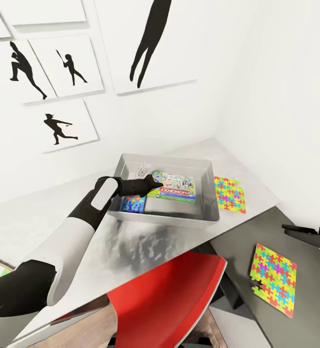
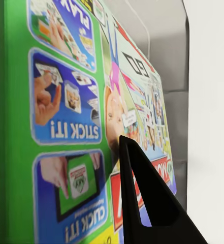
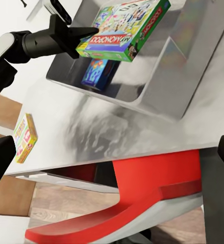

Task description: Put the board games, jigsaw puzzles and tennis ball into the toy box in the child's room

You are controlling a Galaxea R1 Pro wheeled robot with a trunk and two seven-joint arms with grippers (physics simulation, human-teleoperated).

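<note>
On the grey table (image 1: 44,217) by the white wall sits the metal toy box (image 1: 166,218). In the head view, the left gripper (image 1: 155,183) reaches over the box and pinches the edge of a green Monopoly box (image 1: 175,187), held just above the inside. A blue game box (image 1: 133,203) lies in the toy box near its left wall. One bright jigsaw puzzle (image 1: 229,194) lies on the table, just to the right of the toy box. A second jigsaw puzzle (image 1: 273,278) lies on a darker surface (image 1: 237,246), lower and further right. A red chair (image 1: 165,299) stands in front of the table. The right gripper (image 1: 307,233) hangs at the right edge, well apart from the toys; I cannot tell how wide its fingers are. Black shadow pictures of ball players (image 1: 58,125) hang on the wall.

In the left wrist view, the green Monopoly box is very close, and one black finger (image 2: 152,203) lies against it.

In the right wrist view, the left gripper (image 3: 81,43) holds the Monopoly box (image 3: 124,28) by one end, tilted above the toy box (image 3: 162,86). The blue game box (image 3: 97,73) lies inside, under it. A third game box (image 3: 24,137) lies near the table edge, well apart from the toy box. The red chair (image 3: 147,188) is below.
</note>
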